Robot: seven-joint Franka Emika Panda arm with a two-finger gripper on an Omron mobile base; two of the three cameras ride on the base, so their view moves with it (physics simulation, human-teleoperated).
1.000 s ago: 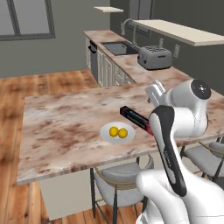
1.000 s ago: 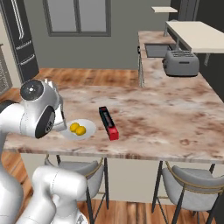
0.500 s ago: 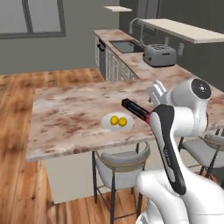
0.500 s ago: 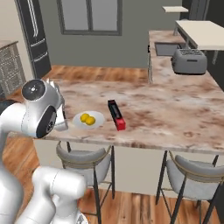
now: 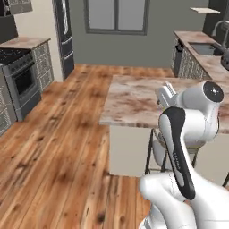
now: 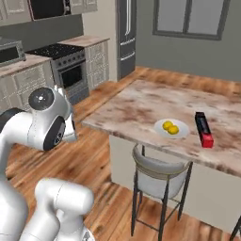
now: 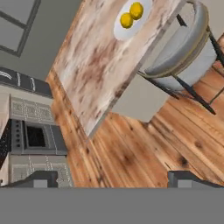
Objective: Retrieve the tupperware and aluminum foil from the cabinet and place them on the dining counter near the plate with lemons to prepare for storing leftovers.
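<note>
The hand (image 7: 111, 179) is seen with its two dark tips spread wide apart and nothing between them, and from it the wide brown-and-white marbled stone desk (image 7: 94, 74) lies ahead and upward in the hand view, the small round white plate (image 7: 131, 18) with two small yellow lemons (image 7: 131, 15) carried far along it. In the right base view the long slim black foil box with a red end (image 6: 203, 129) is shown just beside that plate, long axis running away from the desk edge, so the foil is judged delivered. No pale tub is to be made out on the desk, and the next reach is judged to lie away from it, toward the cabinet.
</note>
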